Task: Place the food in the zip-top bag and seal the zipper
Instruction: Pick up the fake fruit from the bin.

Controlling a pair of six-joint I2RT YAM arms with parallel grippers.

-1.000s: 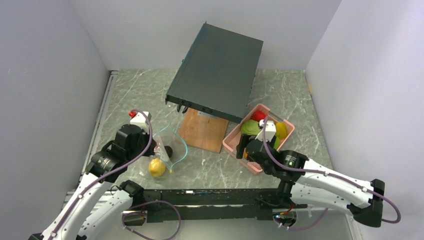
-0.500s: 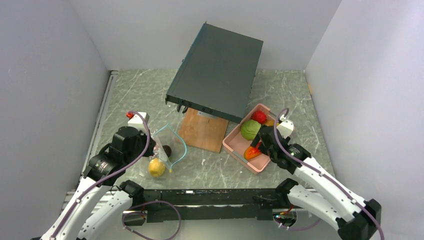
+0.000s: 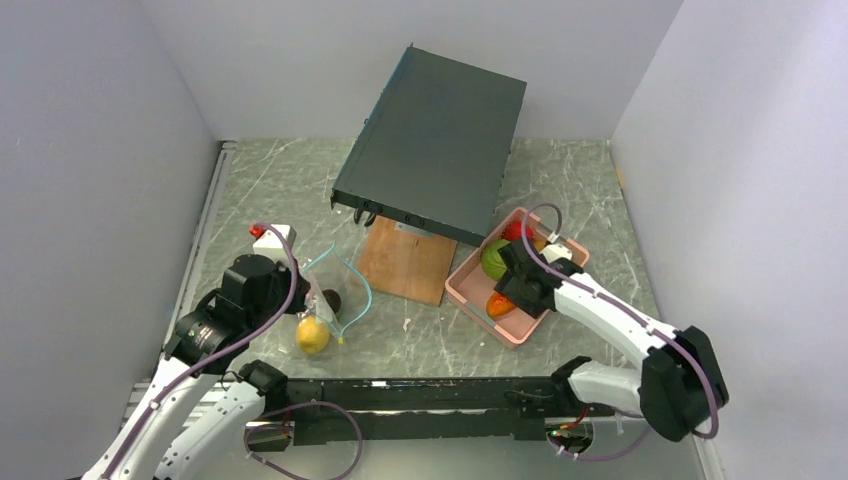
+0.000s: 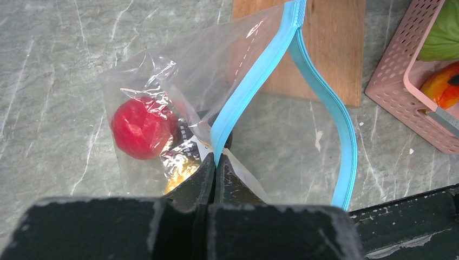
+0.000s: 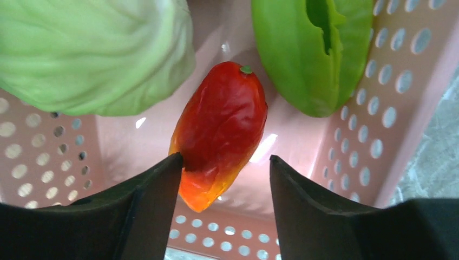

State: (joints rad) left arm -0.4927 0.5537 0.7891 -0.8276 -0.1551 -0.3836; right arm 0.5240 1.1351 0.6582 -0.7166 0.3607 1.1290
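Right gripper (image 5: pixel 226 160) hangs over the tray (image 5: pixel 352 135), jaws spread astride the red fruit (image 5: pixel 222 124) — cabbage (image 5: pixel 92 49) at its 10 o'clock, pepper (image 5: pixel 308 54) at 1. Best drop straight and clamp its narrow waist. Left gripper (image 4: pixel 215 168) pinches the zipper (image 4: pixel 254 81), bag (image 4: pixel 151 70) mouth agape, at the tray's 9 o'clock.

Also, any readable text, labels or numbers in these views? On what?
No text can be read in any view.
zip-top bag: no print shows on the clear plastic or on the teal zipper.
pink tray: plain perforated walls, no marking.
dark box: no legible marking from the top camera. The fittings on its front edge are too small to tell.
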